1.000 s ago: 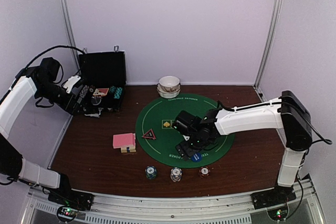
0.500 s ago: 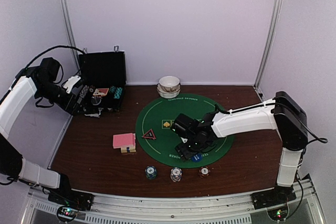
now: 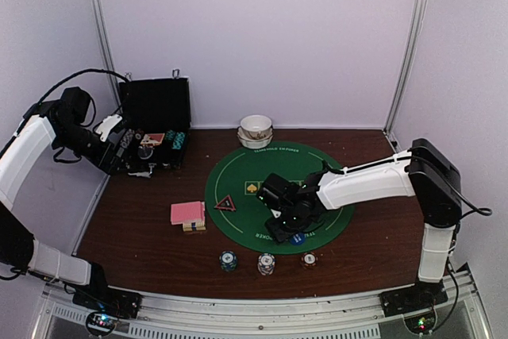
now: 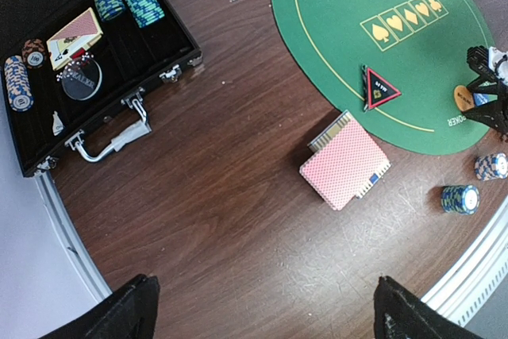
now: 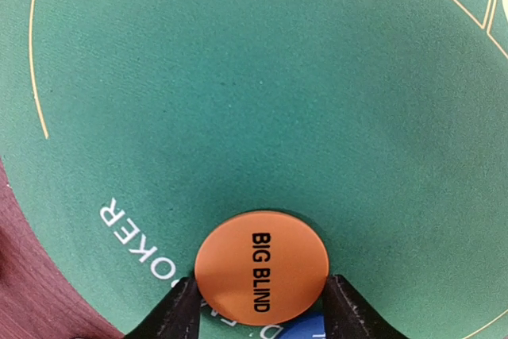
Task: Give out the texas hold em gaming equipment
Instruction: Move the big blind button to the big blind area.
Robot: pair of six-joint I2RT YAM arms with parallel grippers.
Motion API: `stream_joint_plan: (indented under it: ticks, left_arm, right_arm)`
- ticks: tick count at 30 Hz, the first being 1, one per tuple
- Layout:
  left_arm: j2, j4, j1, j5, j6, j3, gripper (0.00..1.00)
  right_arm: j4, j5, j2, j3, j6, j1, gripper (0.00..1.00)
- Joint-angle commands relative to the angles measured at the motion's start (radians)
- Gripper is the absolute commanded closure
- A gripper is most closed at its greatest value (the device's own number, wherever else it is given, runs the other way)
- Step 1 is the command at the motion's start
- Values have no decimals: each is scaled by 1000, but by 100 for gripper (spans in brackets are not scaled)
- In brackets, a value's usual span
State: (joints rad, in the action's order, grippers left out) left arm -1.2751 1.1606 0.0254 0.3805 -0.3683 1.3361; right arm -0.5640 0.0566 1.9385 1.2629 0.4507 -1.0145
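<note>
An orange disc (image 5: 262,267) marked BIG BLIND lies on the green round mat (image 5: 238,77). My right gripper (image 5: 260,287) is shut on it, a fingertip touching each side of its rim. A blue disc (image 5: 305,329) peeks out just to the right of it. A red-rimmed triangle marker (image 4: 378,89) sits at the mat's left edge, and a pink-backed card deck (image 4: 345,166) lies on the wood beside it. Three small chip stacks, teal (image 3: 228,260), white (image 3: 266,263) and brown (image 3: 309,260), stand in a row before the mat. My left gripper (image 4: 266,315) hangs open and high over bare wood.
An open black case (image 4: 119,61) at the far left holds more chip stacks and cards. Stacked white bowls (image 3: 255,129) stand behind the mat at the back wall. The left arm hovers by the case (image 3: 155,117).
My right gripper has slid slightly left and lower over the mat and its fingers have closed in on the orange disc. The left arm has not moved.
</note>
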Motion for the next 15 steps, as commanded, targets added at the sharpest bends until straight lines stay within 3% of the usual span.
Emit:
stream_joint_plan:
  ticks: [1, 15]
  left_arm:
    - [6, 8, 8, 14, -9, 29, 2]
    - [10, 7, 7, 8, -9, 31, 3]
  right_arm:
    - [4, 37, 34, -13, 3, 21, 49]
    - [-1, 74, 107, 117, -88, 154, 57]
